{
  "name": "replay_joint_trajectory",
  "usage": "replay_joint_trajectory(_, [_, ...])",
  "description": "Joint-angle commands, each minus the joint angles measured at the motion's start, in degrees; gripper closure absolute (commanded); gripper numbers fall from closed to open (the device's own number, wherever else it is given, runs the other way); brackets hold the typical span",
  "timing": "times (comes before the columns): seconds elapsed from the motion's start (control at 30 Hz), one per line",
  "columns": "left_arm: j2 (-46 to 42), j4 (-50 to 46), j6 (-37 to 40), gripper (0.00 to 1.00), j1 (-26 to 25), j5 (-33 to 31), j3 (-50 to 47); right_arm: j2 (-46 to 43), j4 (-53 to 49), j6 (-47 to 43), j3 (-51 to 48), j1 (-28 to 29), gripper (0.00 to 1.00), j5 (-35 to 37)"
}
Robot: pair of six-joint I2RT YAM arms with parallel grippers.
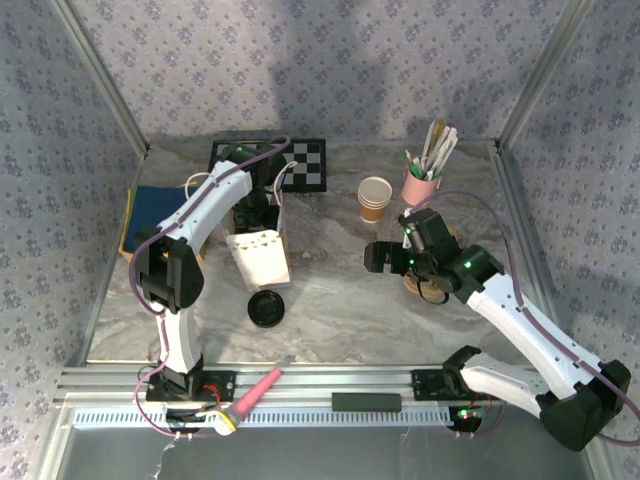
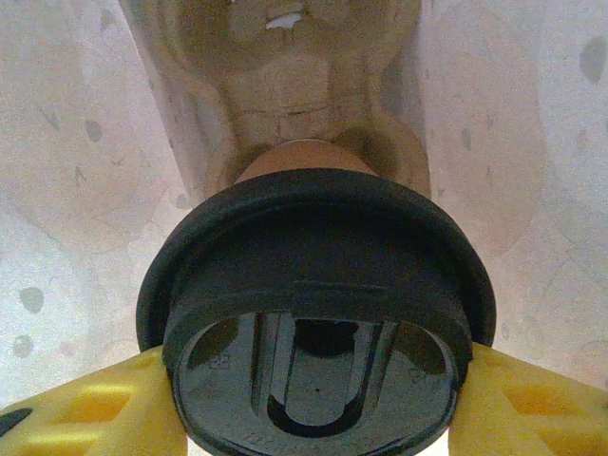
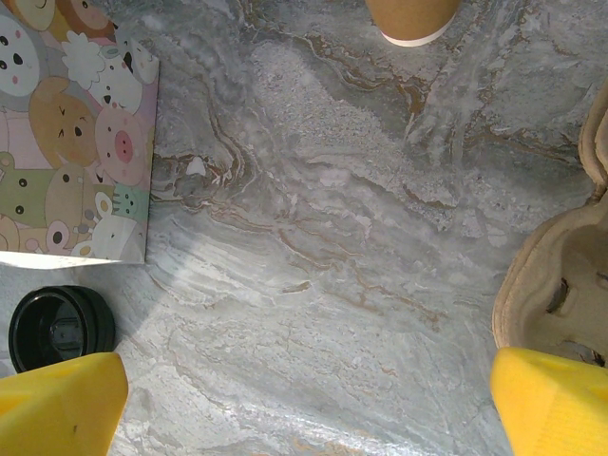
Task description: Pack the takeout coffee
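Left gripper [image 2: 313,408] clasped a black-lidded takeout coffee cup [image 2: 313,237] above a pulp carrier [image 2: 285,85]; right gripper [image 3: 304,404] hung wide open over the marble table [image 3: 313,237].

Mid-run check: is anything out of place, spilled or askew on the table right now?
No spill visible. Two oddities: a loose black lid lies alone on the marble near the paper bag, and a pink stick-like object lies askew across the front rail by the left arm's base, off the table.
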Motion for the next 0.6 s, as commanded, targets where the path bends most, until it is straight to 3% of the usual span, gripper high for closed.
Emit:
replay_joint_trajectory(0.0, [-1.32, -1.45, 1.03, 0.44, 0.42, -0.6, -0.65, -0.06, -0.51, 0.71, 1.12, 0.32, 0.0, 1.04])
replay_joint_trajectory(0.57, [-1.23, -1.05, 0.94, 0.44, 0.35, -0.35, -1.53, -0.32, -0.74, 0.71, 1.18, 0.33, 0.0, 1.04])
